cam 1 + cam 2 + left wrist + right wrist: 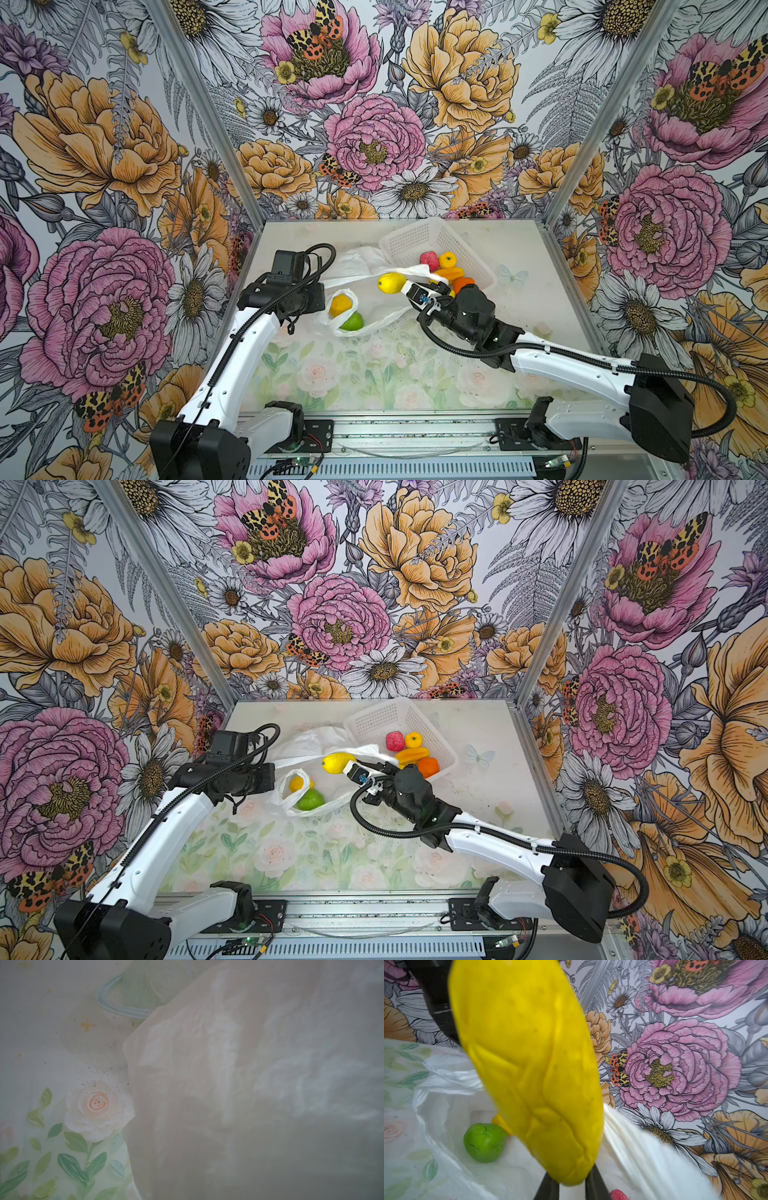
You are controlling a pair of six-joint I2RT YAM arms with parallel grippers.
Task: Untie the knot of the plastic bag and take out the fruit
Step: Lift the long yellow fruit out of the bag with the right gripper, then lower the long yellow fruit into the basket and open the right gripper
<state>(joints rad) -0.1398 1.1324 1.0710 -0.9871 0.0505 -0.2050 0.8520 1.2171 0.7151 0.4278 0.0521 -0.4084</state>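
Just left of the white basket (419, 241), above the plastic bag (390, 313), the right end effector (401, 286) pinches a long yellow fruit (390, 283) by one end; the right wrist view shows the two fingers clamped on its tip. No knot shows anywhere, and the bag lies slack and open-mouthed on the surface (374, 374), so I judge the untying done and the emptying well along.

Five fruits sit in the basket: a pink-red one (429, 261), a small yellow-orange one (447, 259), an elongated one (449, 273), an orange one (463, 284) and another yellow one, partly hidden by the right gripper. Two remain inside the bag at its left end, a yellow fruit (340, 304) and a green fruit (352, 321), touching each other.

The left end effector (321, 296) is pressed together at the bag's left edge. Plastic fills its wrist view, so it probably holds the film, though the fingers themselves are hidden.

Next, the right arm likely needs to carry its fruit right and far, over the basket rim, and release it clear of the bag strip lying across that corner.
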